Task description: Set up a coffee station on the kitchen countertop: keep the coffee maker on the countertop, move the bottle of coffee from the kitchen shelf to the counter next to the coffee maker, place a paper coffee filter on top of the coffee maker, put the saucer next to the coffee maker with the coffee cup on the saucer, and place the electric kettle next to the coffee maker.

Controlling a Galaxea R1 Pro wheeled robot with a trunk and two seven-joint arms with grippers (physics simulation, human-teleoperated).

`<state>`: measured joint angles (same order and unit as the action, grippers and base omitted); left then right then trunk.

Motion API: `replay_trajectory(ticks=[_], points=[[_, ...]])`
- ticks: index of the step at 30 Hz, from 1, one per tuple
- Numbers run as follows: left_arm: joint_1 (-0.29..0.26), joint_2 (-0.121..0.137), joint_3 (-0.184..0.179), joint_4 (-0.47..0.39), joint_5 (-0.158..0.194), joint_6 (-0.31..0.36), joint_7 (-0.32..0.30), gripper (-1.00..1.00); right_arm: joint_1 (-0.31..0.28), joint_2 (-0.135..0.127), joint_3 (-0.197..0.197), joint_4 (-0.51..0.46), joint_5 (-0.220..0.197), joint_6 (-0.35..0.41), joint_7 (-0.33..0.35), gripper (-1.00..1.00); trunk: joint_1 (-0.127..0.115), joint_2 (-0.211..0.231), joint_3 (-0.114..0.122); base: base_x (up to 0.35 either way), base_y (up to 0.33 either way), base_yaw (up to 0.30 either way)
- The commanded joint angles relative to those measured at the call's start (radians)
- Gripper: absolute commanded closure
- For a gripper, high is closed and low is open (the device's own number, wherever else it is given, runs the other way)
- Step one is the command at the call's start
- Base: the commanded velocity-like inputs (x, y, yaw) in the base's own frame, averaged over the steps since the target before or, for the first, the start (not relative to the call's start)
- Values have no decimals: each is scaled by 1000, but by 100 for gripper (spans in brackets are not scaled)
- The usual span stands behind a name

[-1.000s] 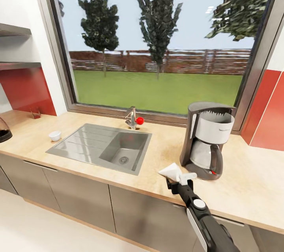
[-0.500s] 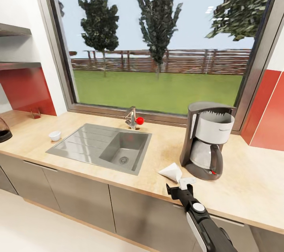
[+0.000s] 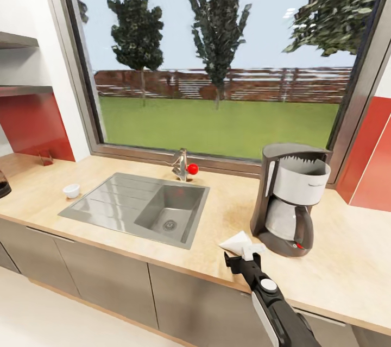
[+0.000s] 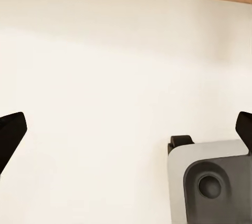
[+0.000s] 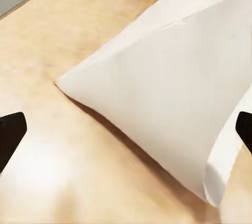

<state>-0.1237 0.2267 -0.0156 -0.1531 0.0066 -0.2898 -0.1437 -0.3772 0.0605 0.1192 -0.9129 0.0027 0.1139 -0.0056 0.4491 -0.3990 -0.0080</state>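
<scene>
While the long wood-grain desk (image 3: 336, 260) runs under the window, the coffee maker (image 3: 290, 200) stands on it toward the right, well right of the sink (image 3: 138, 206). Just in front of the machine's base, to its left, the paper coffee filter (image 3: 237, 240) lies flat on the desk, not yet on top of the machine. The right tool (image 3: 243, 256) sits at the desk's front edge right beside the filter, which lies just ahead of it toward the machine; in the right wrist view the filter (image 5: 173, 87) lies between the two dark fingertips (image 5: 10, 132), pointed end one way and open mouth the other, so its long axis runs across the tool's reach. The jaws stand wide and grip nothing. The right arm is plainly the nearer one. The left tool (image 4: 126, 140) hangs over pale floor, spread wide and empty. A small white coffee cup (image 3: 71, 190) rests just left of the sink; whether a saucer lies under it is too small to tell
</scene>
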Motion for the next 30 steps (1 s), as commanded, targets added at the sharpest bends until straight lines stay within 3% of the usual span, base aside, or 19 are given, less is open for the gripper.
replay_trajectory(ticks=[1,30], points=[[-1,0,-1,1,1,-3,-3,-100,0,0,-1,-3,0,6,-1,-100,1,-1,-1,226,0,0],[-1,0,-1,0,0,-5,-3,-100,0,1,-4,-46,-1,9,-1,-100,1,-1,-1,47,0,0]])
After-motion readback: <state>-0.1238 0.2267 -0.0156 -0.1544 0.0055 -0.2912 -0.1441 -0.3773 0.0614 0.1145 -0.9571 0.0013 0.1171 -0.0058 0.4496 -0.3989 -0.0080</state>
